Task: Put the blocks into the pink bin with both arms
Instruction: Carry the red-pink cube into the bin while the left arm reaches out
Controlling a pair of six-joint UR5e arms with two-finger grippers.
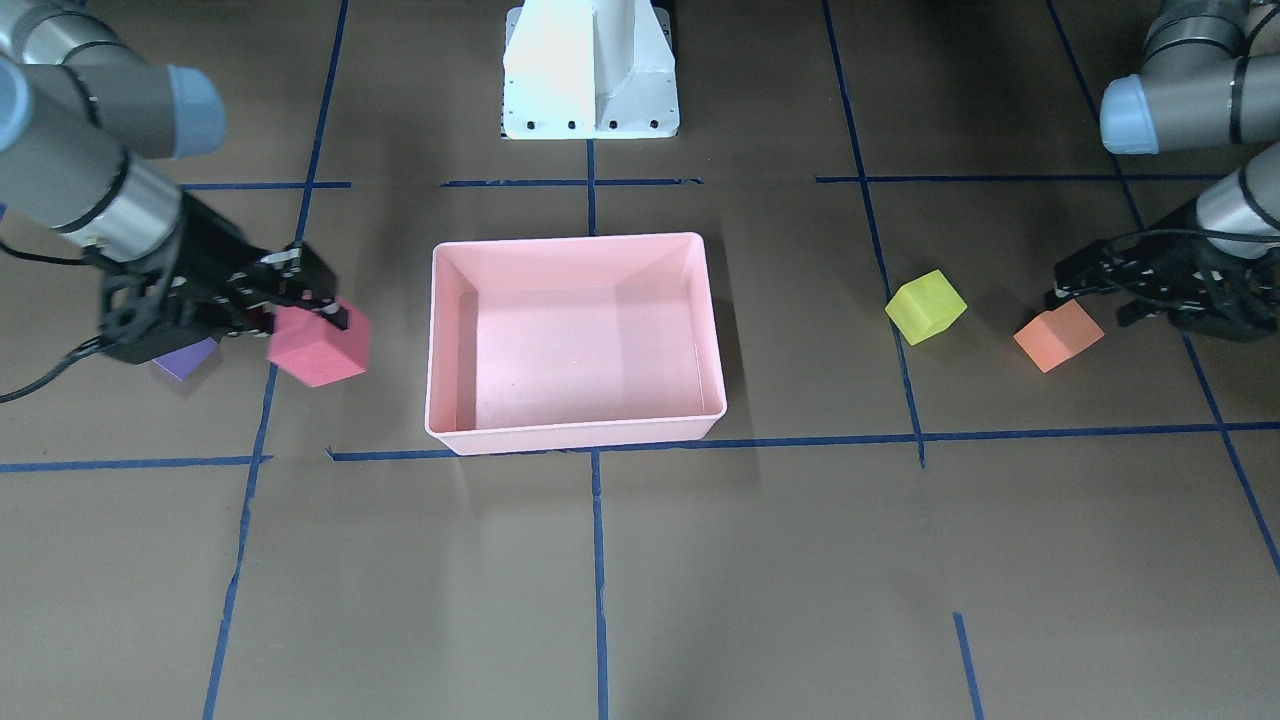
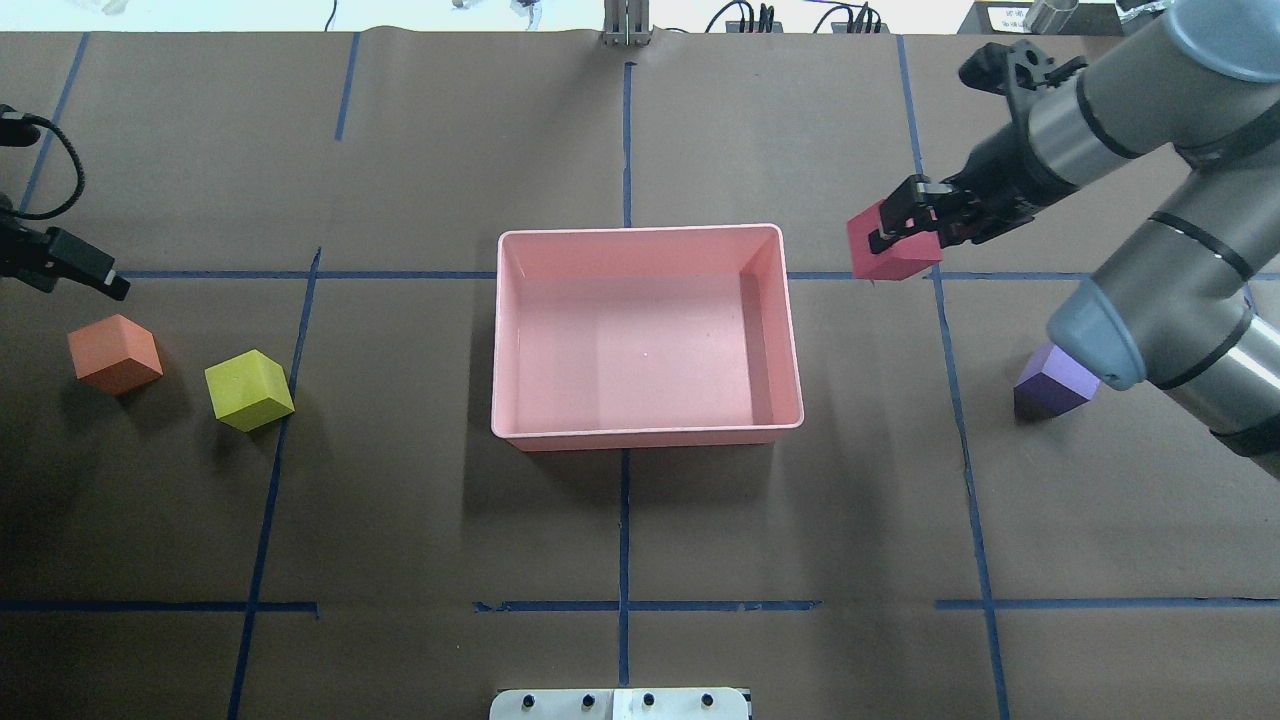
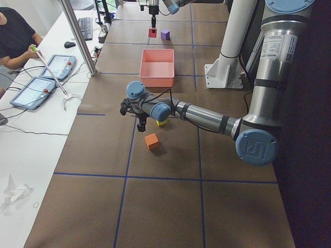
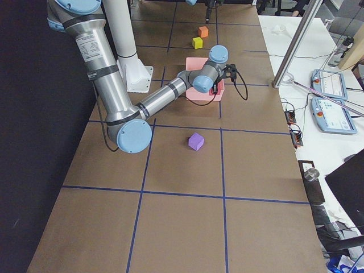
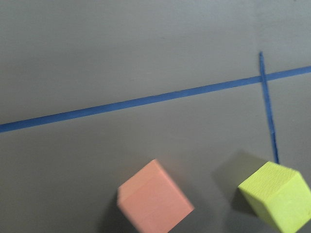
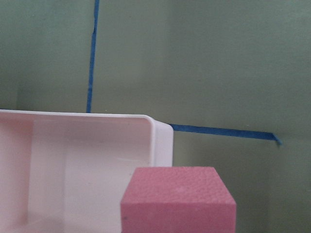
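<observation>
The pink bin (image 2: pixel 640 433) sits mid-table and holds nothing. My right gripper (image 2: pixel 900 230) is shut on the red block (image 2: pixel 893 250) and holds it above the table, just beside the bin's far right corner. In the right wrist view the red block (image 6: pixel 178 200) hangs outside the bin's rim (image 6: pixel 160 130). The purple block (image 2: pixel 1055 380) lies on the table under the right arm. My left gripper (image 1: pixel 1092 297) looks open and empty, just beyond the orange block (image 1: pixel 1059 335). The yellow-green block (image 1: pixel 926 306) lies beside the orange one, nearer the bin.
The white pedestal base (image 1: pixel 590 70) stands behind the bin. Blue tape lines (image 2: pixel 625 605) cross the brown table. Operators' tablets (image 3: pixel 44 77) lie on a side table beyond the far edge.
</observation>
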